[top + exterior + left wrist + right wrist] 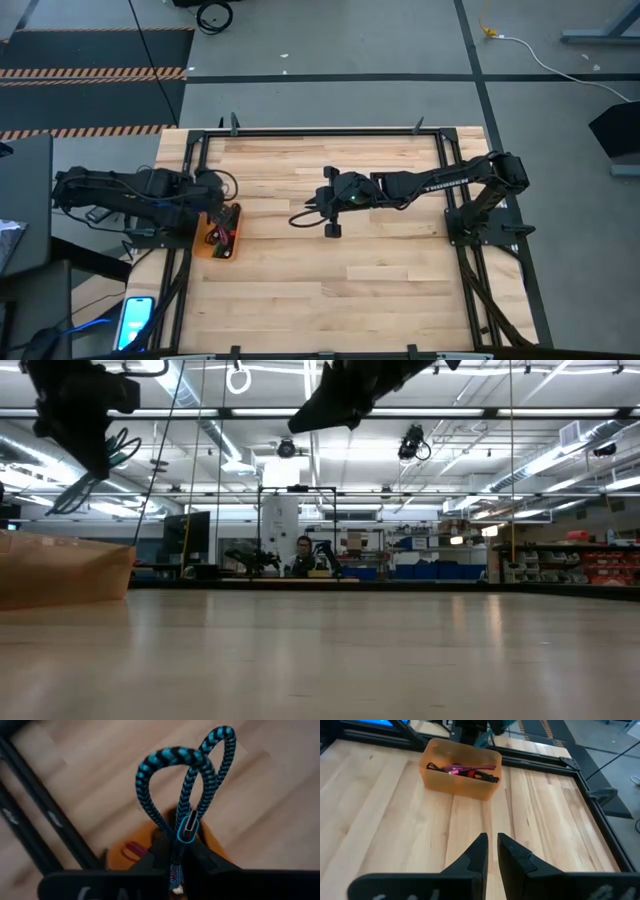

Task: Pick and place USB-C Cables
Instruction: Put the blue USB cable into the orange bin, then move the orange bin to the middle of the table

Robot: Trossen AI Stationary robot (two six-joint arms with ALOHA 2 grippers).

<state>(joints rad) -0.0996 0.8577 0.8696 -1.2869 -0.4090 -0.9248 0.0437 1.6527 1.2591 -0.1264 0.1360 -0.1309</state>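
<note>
Left claw [177, 870] clamped on teal cable [175, 780] above bin [224, 232] at worktop [330, 290] left edge; right claw [491, 851] nearly together, mid-worktop.

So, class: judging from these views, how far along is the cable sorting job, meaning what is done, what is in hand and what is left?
Done: the orange bin at the table's left edge already holds cables, a maroon cable among them. In hand: the left gripper, above the bin, is shut on the teal-blue cable, not yet released. Left: dropping it in. The right gripper hangs over mid-table holding nothing; no loose short cable shows on the wood.
</note>
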